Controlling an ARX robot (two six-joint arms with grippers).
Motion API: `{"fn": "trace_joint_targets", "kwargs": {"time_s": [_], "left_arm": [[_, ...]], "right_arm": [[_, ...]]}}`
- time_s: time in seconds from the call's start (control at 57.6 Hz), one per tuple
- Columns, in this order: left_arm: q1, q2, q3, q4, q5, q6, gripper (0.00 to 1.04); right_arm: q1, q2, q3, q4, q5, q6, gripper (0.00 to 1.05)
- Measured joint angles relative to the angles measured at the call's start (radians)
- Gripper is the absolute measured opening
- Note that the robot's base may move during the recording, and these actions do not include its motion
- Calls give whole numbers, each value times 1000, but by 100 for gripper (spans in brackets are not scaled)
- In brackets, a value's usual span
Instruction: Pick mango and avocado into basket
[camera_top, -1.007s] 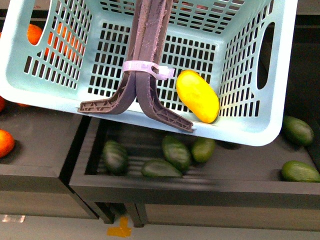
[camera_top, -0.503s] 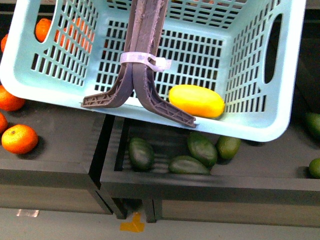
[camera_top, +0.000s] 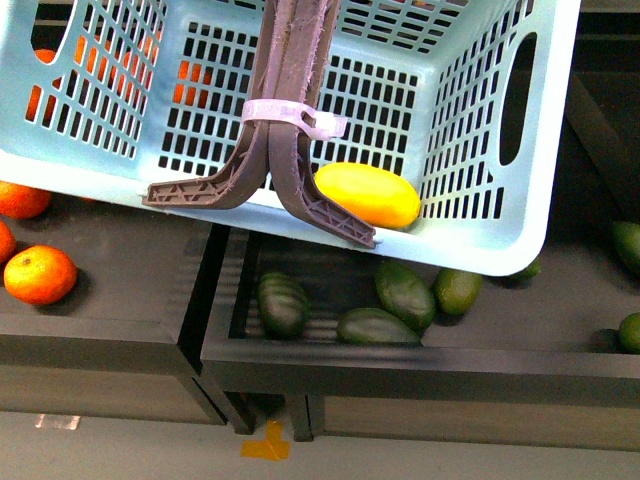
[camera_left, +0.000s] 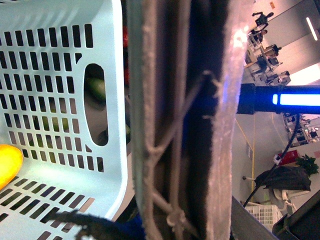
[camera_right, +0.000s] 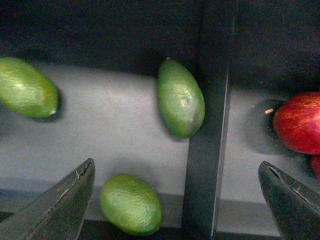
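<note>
The turquoise basket (camera_top: 480, 130) hangs tilted in the top of the front view, above the bins. My left gripper (camera_left: 185, 212) is shut on its brown-grey handles (camera_top: 285, 110), which fill the left wrist view (camera_left: 180, 115). The yellow mango (camera_top: 365, 195) lies inside the basket against its near wall, and its tip shows in the left wrist view (camera_left: 7, 165). Several dark green avocados (camera_top: 405, 295) lie in the black bin below. My right gripper (camera_right: 176, 170) is open and empty above the avocados (camera_right: 181, 97), one (camera_right: 131, 203) lying near its left finger.
Oranges (camera_top: 40, 275) lie in the bin at the left. More avocados (camera_top: 628, 245) lie at the right edge. A black divider (camera_right: 207, 150) separates the avocados from a dark red apple (camera_right: 300, 122). The bin's front wall (camera_top: 400, 375) stands below the avocados.
The basket has swung and tilted a little to the left, and the mango has rolled left along its near wall and turned lengthwise. The bins shifted right in view.
</note>
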Motion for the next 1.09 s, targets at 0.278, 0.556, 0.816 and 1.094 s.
{"fn": "trace_joint_targets", "kwargs": {"time_s": [0.278,0.556,0.816,1.094], "left_arm": [[0,0,0,0,12,0,14],[0,0,0,0,12,0,14],[0,0,0,0,7,0,14],[0,0,0,0,11,0,14]], "right_arm": [[24,182,151,-37,-5,39,96],[16,333,256,-25,3,64,96],[16,461,414,-23,6,84,96],[19,537,504,-50,13,87,96]]}}
